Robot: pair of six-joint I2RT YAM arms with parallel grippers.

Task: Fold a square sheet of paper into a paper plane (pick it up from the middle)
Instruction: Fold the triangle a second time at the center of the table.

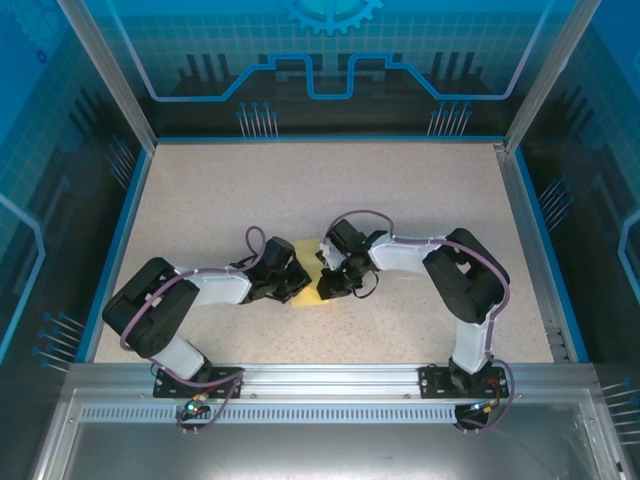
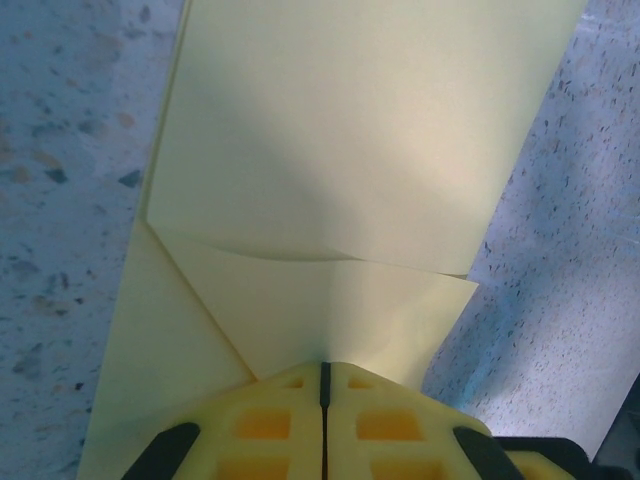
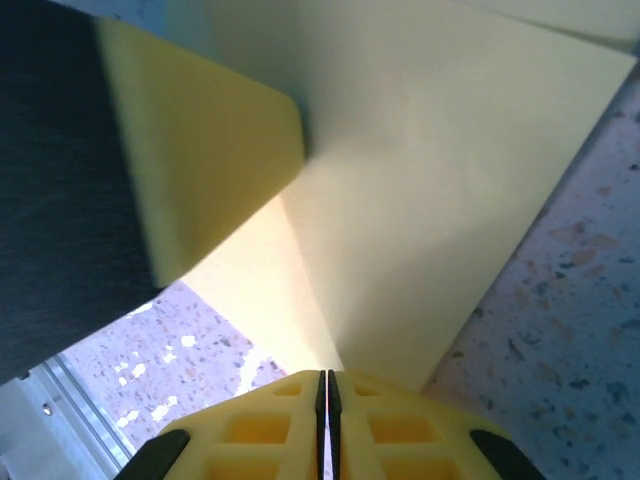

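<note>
The sheet of paper (image 1: 320, 294) sits partly folded near the middle of the table (image 1: 250, 190), a little toward its near edge, between the two arms. In the left wrist view, its upper layer (image 2: 360, 130) overlaps a diagonal crease beneath.

The left gripper (image 2: 324, 385) has its jaws pressed together on the paper's edge. The right gripper (image 3: 326, 390) pinches the opposite side the same way.

To fold well, I judge both pinches should stay firm while the edges are brought level, and then the crease should be pressed flat against the table.

The two tools are nearly touching. The left gripper's finger (image 3: 200, 150) looms just beside the right one, so a collision or tearing the thin paper is the risk. The blue walls (image 1: 60, 200) stand well apart.
</note>
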